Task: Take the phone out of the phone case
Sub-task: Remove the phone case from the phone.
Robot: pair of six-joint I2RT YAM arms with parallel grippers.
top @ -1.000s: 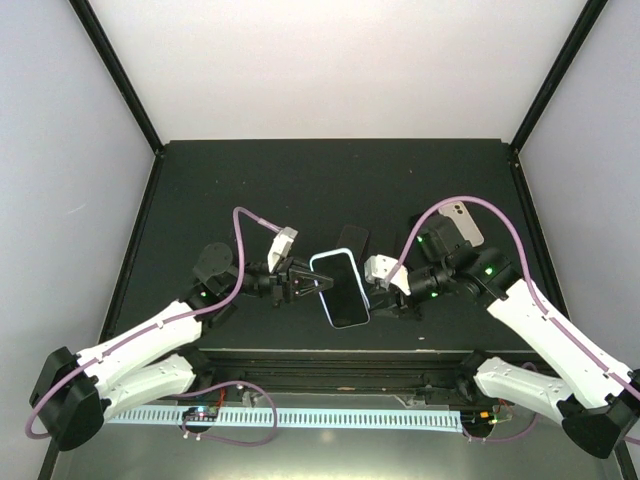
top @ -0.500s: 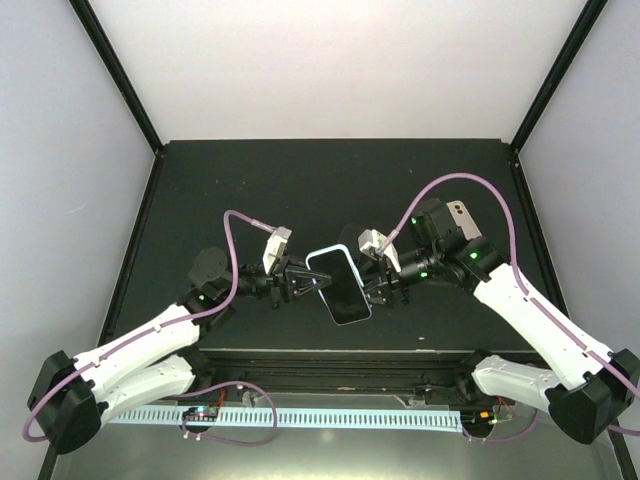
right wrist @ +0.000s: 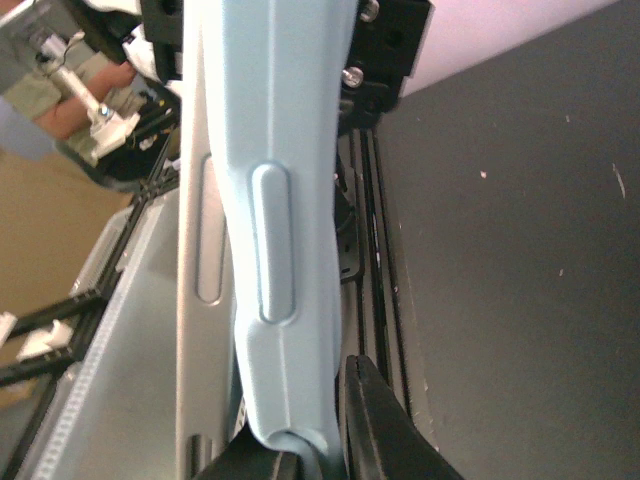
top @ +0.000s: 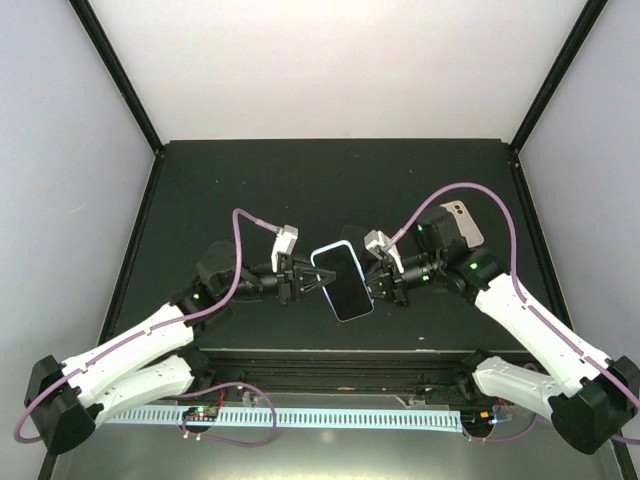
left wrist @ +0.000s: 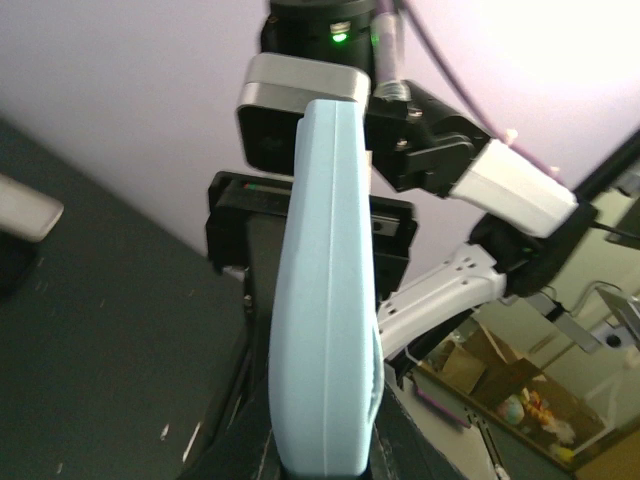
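The phone, black screen up, sits in the pale blue phone case and is held tilted above the table between both grippers. My left gripper is shut on the case's left long edge. In the left wrist view the case shows edge-on, rising from the gripper. My right gripper is shut on the right long edge. In the right wrist view its fingers pinch the case wall, and the phone's greyish side shows beside that wall.
A plain black phone lies flat just behind the held one. A white-rimmed phone lies at the back right behind the right arm. The black table ends at a rail in front.
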